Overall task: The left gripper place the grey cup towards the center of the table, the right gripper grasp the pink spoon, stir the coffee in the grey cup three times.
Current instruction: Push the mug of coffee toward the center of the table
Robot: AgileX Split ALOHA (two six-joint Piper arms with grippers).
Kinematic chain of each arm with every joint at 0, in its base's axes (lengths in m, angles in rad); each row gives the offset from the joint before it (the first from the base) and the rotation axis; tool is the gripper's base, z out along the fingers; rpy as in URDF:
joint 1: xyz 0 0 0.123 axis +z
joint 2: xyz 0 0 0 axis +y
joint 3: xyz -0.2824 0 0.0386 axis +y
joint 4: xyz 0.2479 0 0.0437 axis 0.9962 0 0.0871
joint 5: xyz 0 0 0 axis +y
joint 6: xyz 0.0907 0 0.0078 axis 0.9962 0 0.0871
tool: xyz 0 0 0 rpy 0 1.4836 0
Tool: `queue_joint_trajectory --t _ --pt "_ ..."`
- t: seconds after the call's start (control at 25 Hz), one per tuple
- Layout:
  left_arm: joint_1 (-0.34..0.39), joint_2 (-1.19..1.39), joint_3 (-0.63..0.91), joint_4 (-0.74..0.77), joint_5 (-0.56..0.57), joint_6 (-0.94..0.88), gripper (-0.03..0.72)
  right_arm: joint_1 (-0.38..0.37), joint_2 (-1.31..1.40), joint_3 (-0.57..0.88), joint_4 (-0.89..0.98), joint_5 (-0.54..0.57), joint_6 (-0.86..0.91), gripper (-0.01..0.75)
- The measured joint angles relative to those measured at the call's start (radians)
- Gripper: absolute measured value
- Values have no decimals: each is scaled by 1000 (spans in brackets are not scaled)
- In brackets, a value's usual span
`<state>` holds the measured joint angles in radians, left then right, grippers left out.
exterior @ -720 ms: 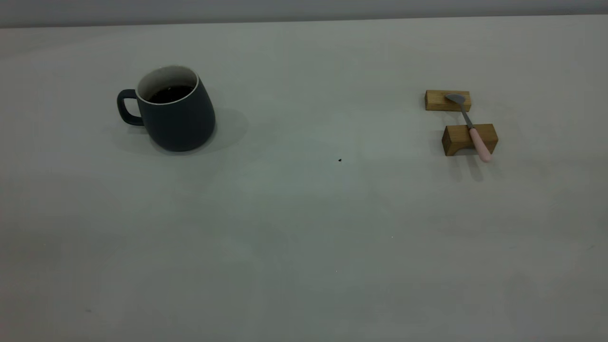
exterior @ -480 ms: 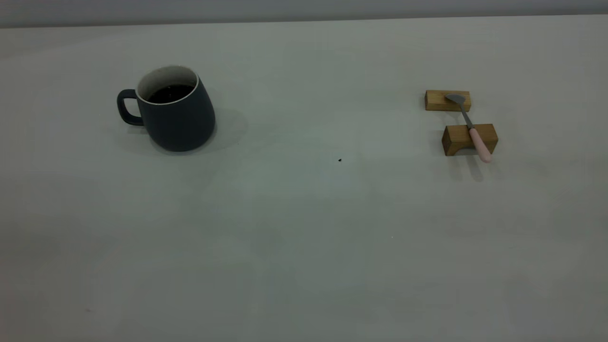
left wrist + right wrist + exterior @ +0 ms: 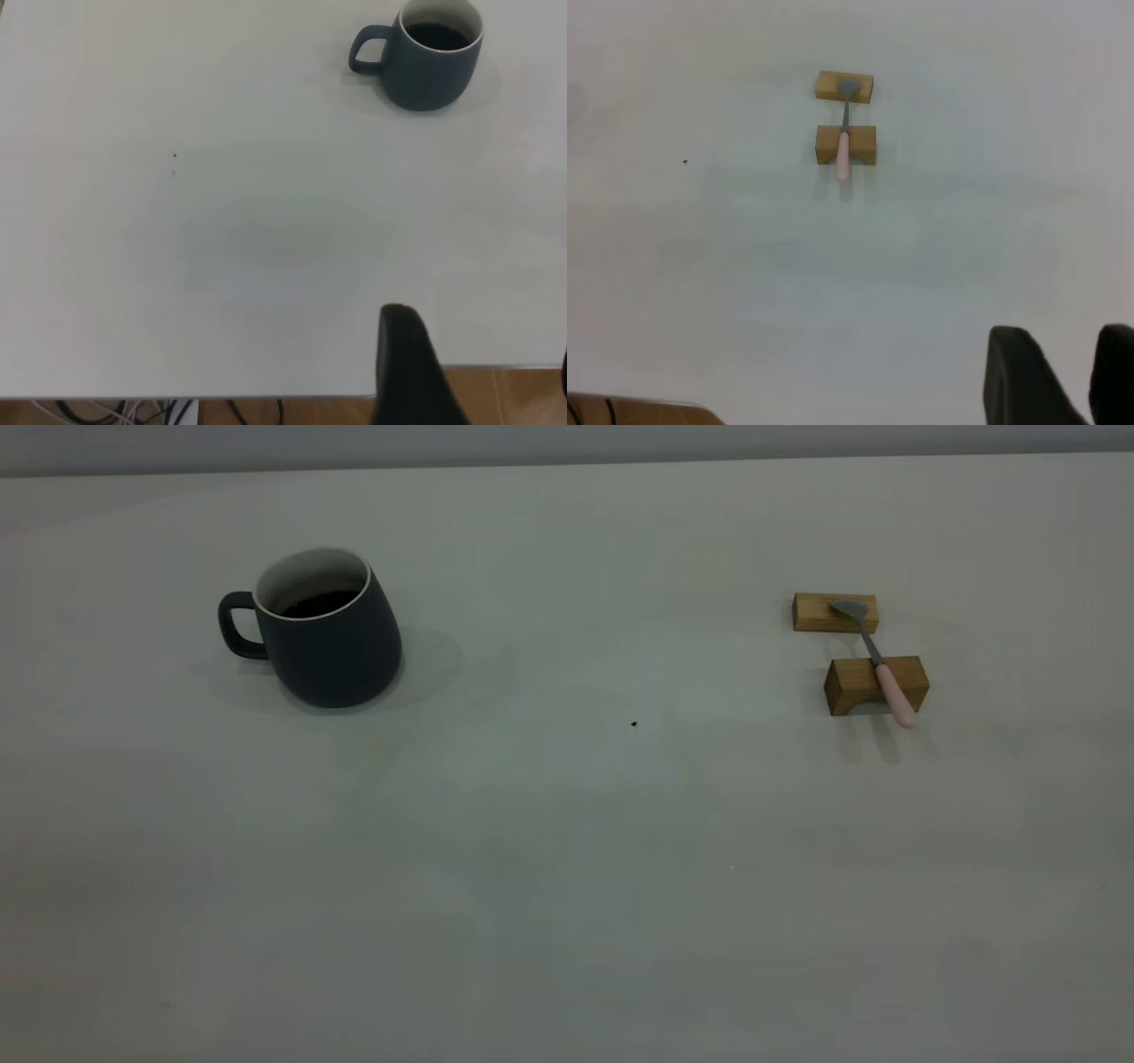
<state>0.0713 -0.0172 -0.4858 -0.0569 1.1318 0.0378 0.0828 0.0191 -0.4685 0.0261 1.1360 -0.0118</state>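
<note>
The grey cup [image 3: 330,646] stands upright at the table's [image 3: 567,850] far left, its handle pointing left, with dark coffee [image 3: 317,603] inside. The pink spoon [image 3: 889,682] lies across two tan wooden blocks at the far right, bowl on the far block and pink handle overhanging the near one. No gripper shows in the exterior view. In the left wrist view my left gripper [image 3: 483,345] hangs open over the table's edge, far from the cup [image 3: 434,66]. In the right wrist view my right gripper [image 3: 1063,341] holds nothing, its tips slightly apart, well short of the spoon [image 3: 843,150].
The far wooden block [image 3: 819,613] and the near notched block [image 3: 855,685] carry the spoon. A tiny dark speck [image 3: 633,724] marks the table's middle. Wooden floor and cables [image 3: 133,412] show past the table's edge in the left wrist view.
</note>
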Motion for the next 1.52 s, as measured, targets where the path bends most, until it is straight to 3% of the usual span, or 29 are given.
queue_joint_trajectory --t 0.52,0.8,1.12,1.52 --pt "0 8 -10 0 -1 0 482 0 0 0 0 0 0 238" --pt "0 275 -76 2 -51 8 482 0 0 0 0 0 0 238" --pt "0 797 -137 25 -392 35 482 0 0 0 0 0 1 238" --pt "0 1436 -275 161 -725 421 482 0 0 0 0 0 0 238"
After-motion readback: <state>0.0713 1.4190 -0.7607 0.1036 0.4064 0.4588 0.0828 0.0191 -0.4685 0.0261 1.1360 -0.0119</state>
